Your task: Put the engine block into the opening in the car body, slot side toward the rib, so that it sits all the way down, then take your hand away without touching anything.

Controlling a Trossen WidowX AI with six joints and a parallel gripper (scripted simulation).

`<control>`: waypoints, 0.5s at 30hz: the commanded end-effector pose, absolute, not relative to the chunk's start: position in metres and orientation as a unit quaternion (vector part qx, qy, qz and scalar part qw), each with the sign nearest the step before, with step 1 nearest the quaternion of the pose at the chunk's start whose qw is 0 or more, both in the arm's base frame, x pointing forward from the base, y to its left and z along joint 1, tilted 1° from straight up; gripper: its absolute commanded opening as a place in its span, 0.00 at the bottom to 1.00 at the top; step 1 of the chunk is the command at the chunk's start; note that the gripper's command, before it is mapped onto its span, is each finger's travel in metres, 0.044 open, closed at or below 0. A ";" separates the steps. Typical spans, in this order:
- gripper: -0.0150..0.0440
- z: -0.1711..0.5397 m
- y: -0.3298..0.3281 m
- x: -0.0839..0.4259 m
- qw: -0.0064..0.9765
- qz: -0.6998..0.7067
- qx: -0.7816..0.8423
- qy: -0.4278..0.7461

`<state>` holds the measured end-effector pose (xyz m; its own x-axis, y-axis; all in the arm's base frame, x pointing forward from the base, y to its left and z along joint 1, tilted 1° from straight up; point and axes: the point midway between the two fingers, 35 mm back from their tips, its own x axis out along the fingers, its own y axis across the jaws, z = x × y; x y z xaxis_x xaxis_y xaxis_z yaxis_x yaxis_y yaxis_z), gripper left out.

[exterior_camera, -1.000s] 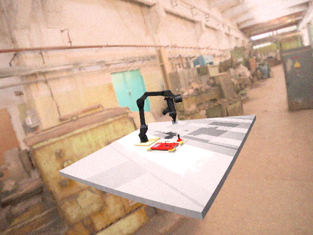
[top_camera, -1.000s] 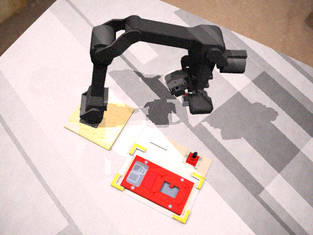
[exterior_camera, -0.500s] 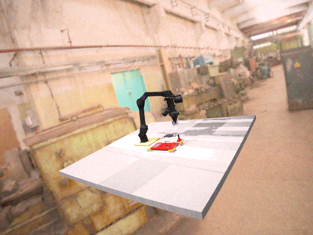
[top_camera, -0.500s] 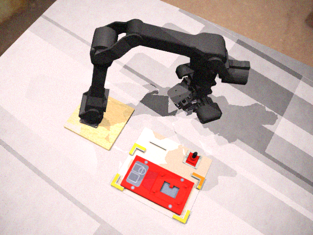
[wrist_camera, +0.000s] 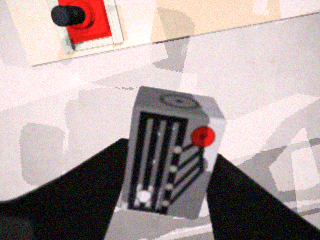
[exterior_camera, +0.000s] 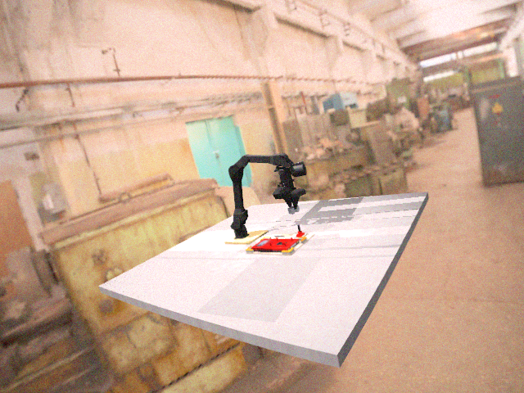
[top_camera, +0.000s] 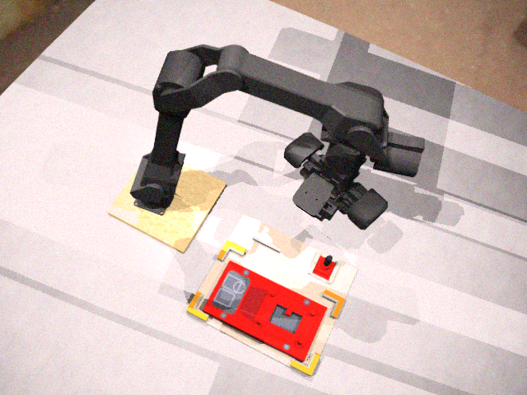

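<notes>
Closed on the grey engine block, my hand hung above the desk, with the block pinched between its two black fingers. On my wrist view I had the block's striped face, a red round spot at one side of it and a ring mark on the adjoining end. The red car body lay flat on its pale board, inside four corner brackets, and its opening, with the small red rib poking in from one edge, had no block in it. Near one corner of the board stood a red piece with a black knob. I had the arm's foot on a wooden plate, apart from the board.
</notes>
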<state>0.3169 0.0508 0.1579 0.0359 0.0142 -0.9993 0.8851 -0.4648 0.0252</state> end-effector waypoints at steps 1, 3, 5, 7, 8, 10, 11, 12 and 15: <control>0.25 0.154 0.040 0.321 0.403 -0.569 0.596 0.398; 0.25 0.152 0.035 0.322 0.419 -0.558 0.585 0.413; 0.25 0.151 0.030 0.323 0.435 -0.547 0.574 0.427; 0.25 0.149 0.025 0.325 0.450 -0.535 0.562 0.442; 0.25 0.148 0.022 0.325 0.457 -0.530 0.556 0.449; 0.25 0.147 0.017 0.326 0.472 -0.517 0.543 0.463; 0.25 0.146 0.014 0.327 0.479 -0.511 0.537 0.469; 0.25 0.145 0.012 0.327 0.486 -0.505 0.530 0.476; 0.25 0.142 0.004 0.329 0.507 -0.486 0.510 0.496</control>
<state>0.3270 0.0127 0.1455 0.0352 0.0097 -0.9993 0.9958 -0.0848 0.0342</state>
